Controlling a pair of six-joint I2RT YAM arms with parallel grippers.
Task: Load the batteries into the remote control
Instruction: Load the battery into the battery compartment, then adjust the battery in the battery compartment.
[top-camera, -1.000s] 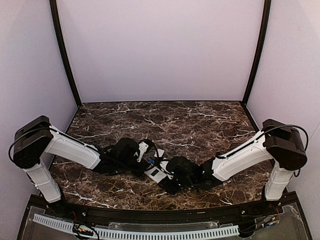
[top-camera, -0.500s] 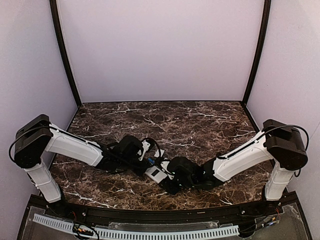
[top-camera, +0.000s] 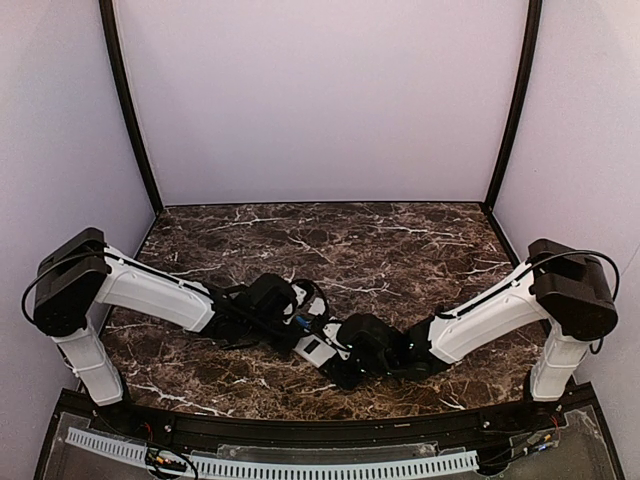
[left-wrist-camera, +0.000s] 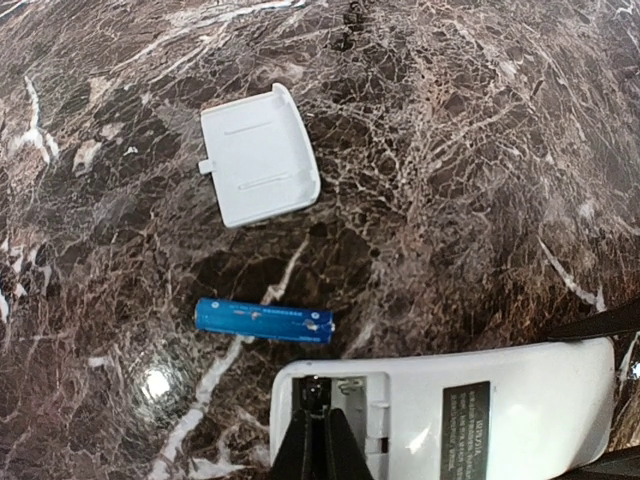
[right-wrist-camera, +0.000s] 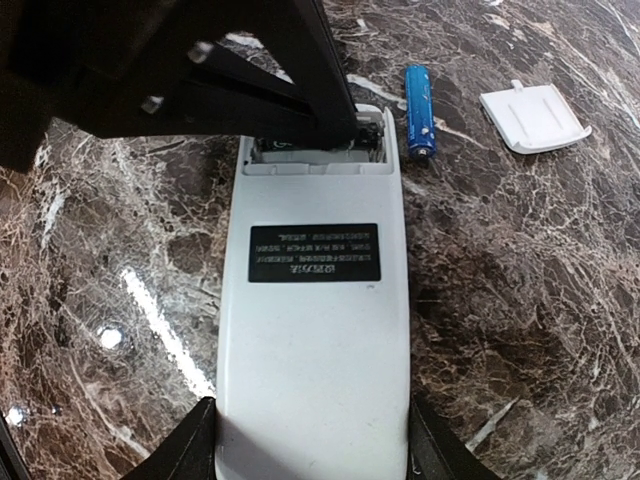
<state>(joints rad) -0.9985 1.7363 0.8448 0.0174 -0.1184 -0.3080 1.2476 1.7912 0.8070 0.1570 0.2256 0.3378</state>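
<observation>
Remote control (right-wrist-camera: 312, 330) face-down, near end grasped by right gripper (right-wrist-camera: 312, 440); left gripper (left-wrist-camera: 318, 440) pinched shut, tips in open bay (left-wrist-camera: 345, 400). Risk: hard poke skids remote, knocks 1 loose battery (left-wrist-camera: 264, 320) on far side rolling.

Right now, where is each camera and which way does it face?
Top external: above and behind, facing down on the table; left arm and right arm show.
Left wrist: looks down on the remote control, compartment open, battery, cover; shut left tool shows.
Right wrist: looks along the remote's back; right tool grips it.
Wrist views share remote, battery, cover.
</observation>
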